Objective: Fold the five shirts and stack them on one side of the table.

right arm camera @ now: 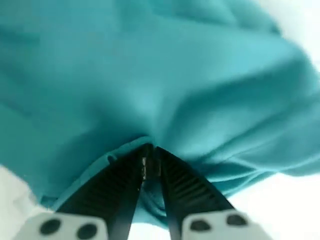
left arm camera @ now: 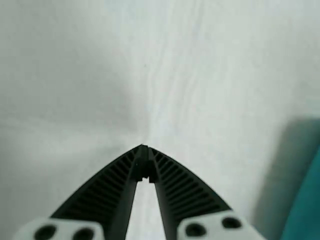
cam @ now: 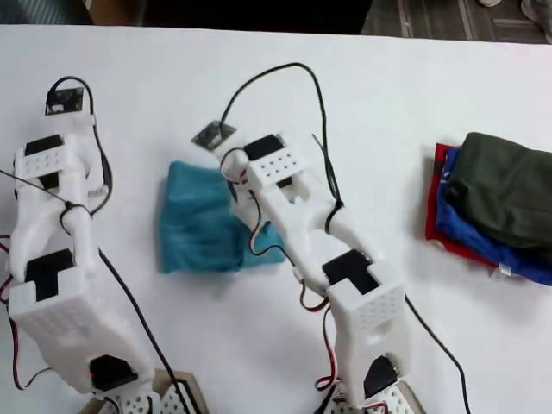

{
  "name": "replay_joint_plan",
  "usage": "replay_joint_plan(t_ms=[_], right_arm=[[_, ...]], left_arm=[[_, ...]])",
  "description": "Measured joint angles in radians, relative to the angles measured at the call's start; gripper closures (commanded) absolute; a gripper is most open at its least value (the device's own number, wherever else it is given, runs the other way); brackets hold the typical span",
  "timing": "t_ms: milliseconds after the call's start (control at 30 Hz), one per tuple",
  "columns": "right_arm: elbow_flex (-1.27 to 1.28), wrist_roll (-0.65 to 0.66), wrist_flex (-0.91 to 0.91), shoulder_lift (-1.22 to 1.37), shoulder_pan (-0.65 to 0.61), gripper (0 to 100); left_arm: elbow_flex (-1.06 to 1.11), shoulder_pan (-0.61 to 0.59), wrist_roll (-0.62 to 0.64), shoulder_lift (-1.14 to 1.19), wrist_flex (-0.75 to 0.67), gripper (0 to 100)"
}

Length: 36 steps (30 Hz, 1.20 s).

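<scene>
White table [cam: 345, 86]: the high view gives me a folded teal shirt [cam: 198, 228] at centre, partly beneath the right arm, and a stack [cam: 496, 207] of red, blue and dark green shirts at one edge. My left wrist view adds the left gripper [left arm camera: 143, 150], jaws together over bare tabletop. The right wrist view adds the right gripper [right arm camera: 150, 154], jaws together against a teal crease.

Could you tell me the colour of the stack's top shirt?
Top shirt: dark green, high view.

4 shirts [cam: 200, 220] [cam: 434, 207] [cam: 483, 241] [cam: 509, 185] — 2 white arms [cam: 52, 233] [cam: 310, 224]
</scene>
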Motion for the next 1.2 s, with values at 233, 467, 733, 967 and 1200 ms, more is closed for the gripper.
replay_joint_plan(t_ms=[233,467,733,967,1200], right_arm=[[0.0,0.077,0.124,0.0,0.008,97.8],[0.0,0.118,0.17,-0.086,0.087,97.8],[0.077,0.166,0.157,-0.25,0.104,97.8],[0.258,0.169,-0.115,-0.253,-0.023,97.8],[0.385,0.169,-0.138,-0.259,-0.034,97.8]], left_arm=[[0.0,0.002,0.0,0.0,0.0,97],[0.0,-0.011,0.0,0.0,-0.003,97],[0.0,-0.008,0.0,0.0,-0.003,97],[0.0,-0.008,0.0,0.0,-0.003,97],[0.0,-0.051,0.0,0.0,-0.003,97]])
